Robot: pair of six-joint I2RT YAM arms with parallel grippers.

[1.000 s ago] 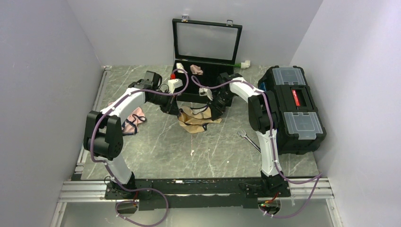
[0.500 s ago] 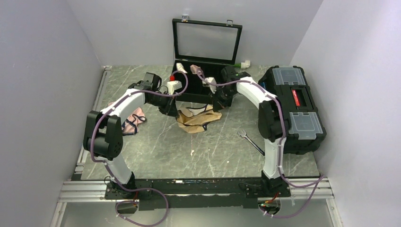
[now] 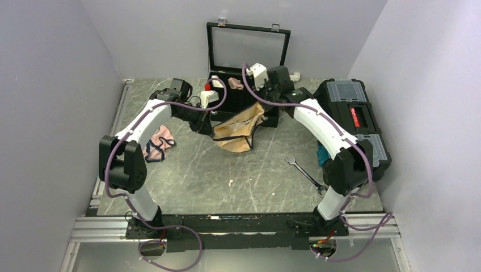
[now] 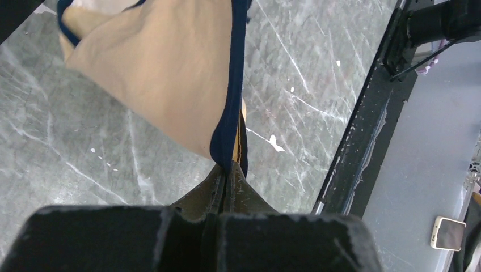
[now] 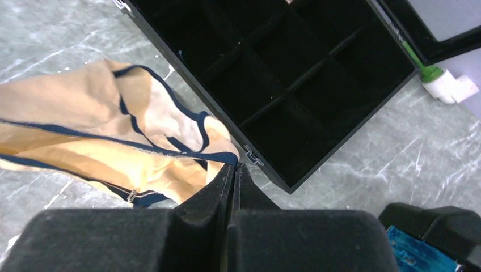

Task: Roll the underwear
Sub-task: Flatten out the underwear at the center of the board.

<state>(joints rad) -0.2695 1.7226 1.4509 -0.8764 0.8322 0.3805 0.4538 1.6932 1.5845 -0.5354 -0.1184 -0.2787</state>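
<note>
The tan-beige underwear with dark navy edging hangs stretched above the table between both grippers, its lower part near the marble top. My left gripper is shut on its left corner; in the left wrist view the navy hem of the underwear runs straight into the closed left gripper. My right gripper is shut on the upper right corner, just in front of the case. The right wrist view shows the right gripper pinching the navy band of the underwear.
An open black compartment case stands at the back, small fabric rolls inside; its dividers lie right beyond my right gripper. Pink underwear lies at the left. A wrench and a black toolbox are at the right.
My right gripper closed on the underwear's edge and rose back toward the case. The underwear went from lying crumpled on the table to hanging stretched between both grippers.
</note>
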